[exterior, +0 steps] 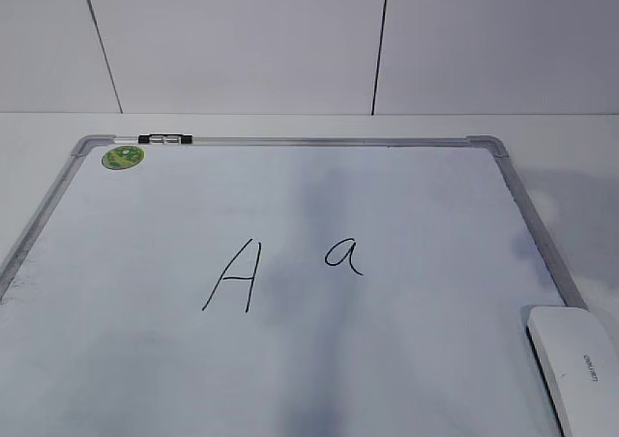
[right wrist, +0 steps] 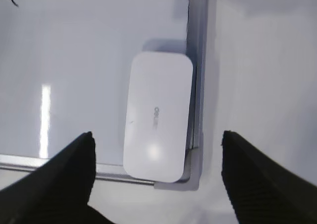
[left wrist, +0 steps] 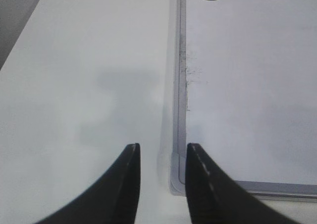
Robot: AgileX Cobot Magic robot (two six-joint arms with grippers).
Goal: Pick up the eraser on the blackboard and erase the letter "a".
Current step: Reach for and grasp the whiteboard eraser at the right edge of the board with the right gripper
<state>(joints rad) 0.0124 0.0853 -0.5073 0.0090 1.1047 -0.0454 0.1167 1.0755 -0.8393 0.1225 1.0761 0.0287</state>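
Right gripper [right wrist: 157, 140] spread wide, hovering above eraser [right wrist: 157, 117], not touching it. Eraser sits flat at near right corner of blackboard [exterior: 97, 360], long axis running along board's right frame edge, long side tight against that frame, grey print facing up. Letter "a" [exterior: 344, 255] near board centre, well left of eraser and farther back, right beside capital "A" [exterior: 233, 276]. Left gripper [left wrist: 161, 150] over board's near left corner, fingers only slightly apart, holding nothing. Green sticker [exterior: 123, 156] at board's far left corner.
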